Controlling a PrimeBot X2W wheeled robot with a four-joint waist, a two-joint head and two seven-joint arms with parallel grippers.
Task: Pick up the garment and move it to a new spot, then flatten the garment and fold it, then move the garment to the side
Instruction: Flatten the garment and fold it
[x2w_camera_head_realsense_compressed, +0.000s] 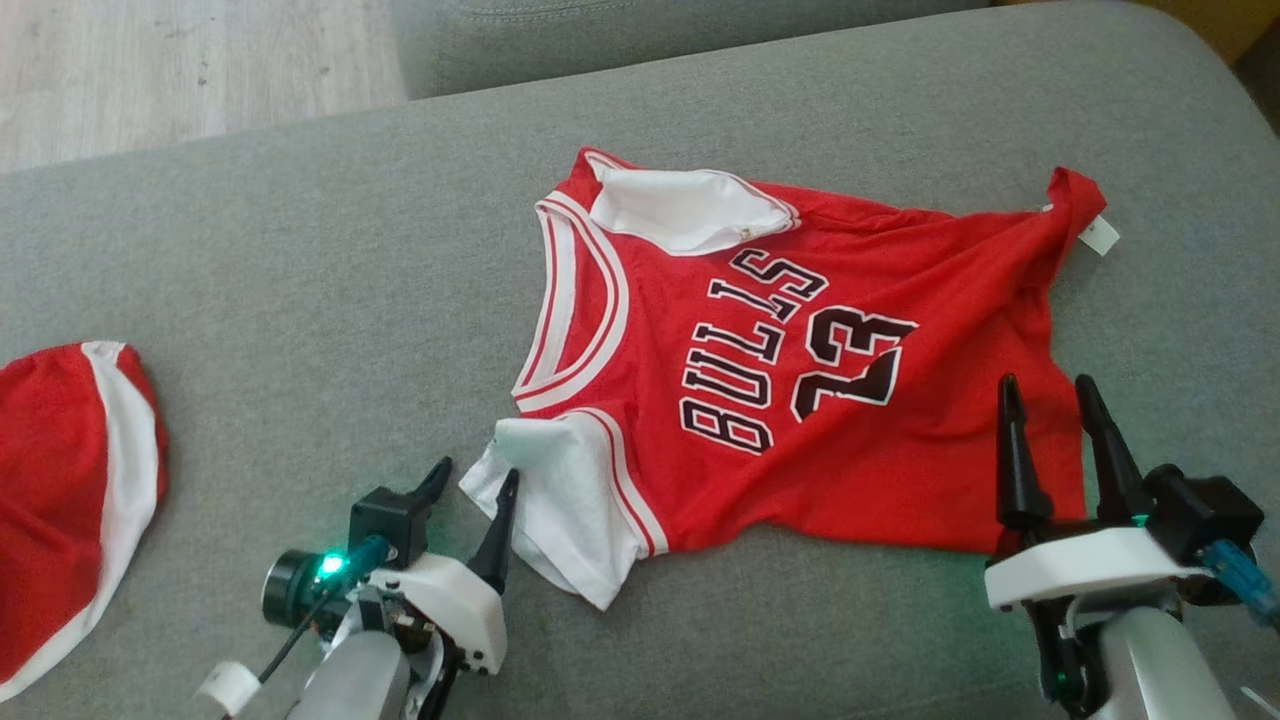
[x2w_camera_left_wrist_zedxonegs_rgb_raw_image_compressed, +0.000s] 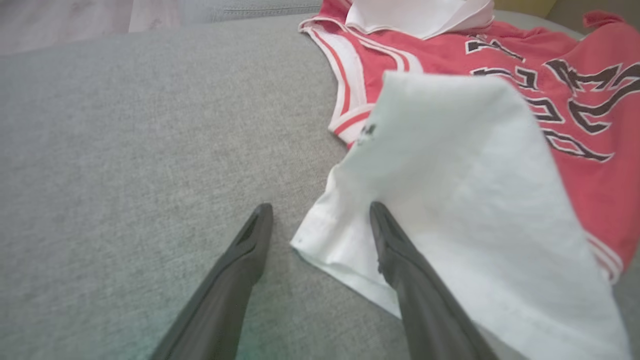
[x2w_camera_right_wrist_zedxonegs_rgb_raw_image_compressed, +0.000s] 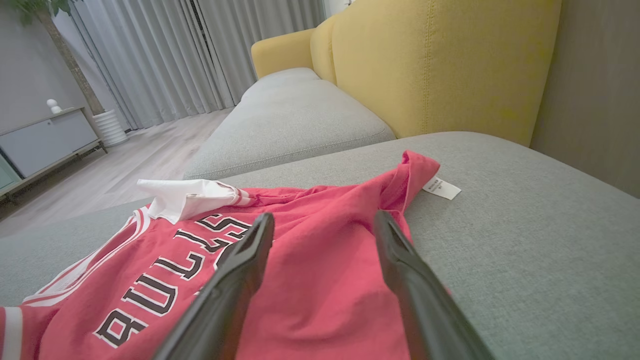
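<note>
- Red-and-white cloth (x2w_camera_head_realsense_compressed: 70, 500) at 9 o'clock in the head view, on the grey cushion (x2w_camera_head_realsense_compressed: 300, 300), well apart from the jersey.
- Left gripper (x2w_camera_head_realsense_compressed: 475, 472) at 7 o'clock: jaws wide, nothing held. One finger over bare cushion, the other at the edge of the white sleeve (x2w_camera_head_realsense_compressed: 560, 500); contact unclear.
- Red jersey (x2w_camera_head_realsense_compressed: 800, 400) lies at centre, print up, rumpled, neckline toward 9 o'clock.
- Right gripper (x2w_camera_head_realsense_compressed: 1047, 387) at 4 o'clock: jaws wide, empty, fingers over the jersey's near corner.
- White label (x2w_camera_head_realsense_compressed: 1098, 235) at 2 o'clock, on the jersey's far corner.
</note>
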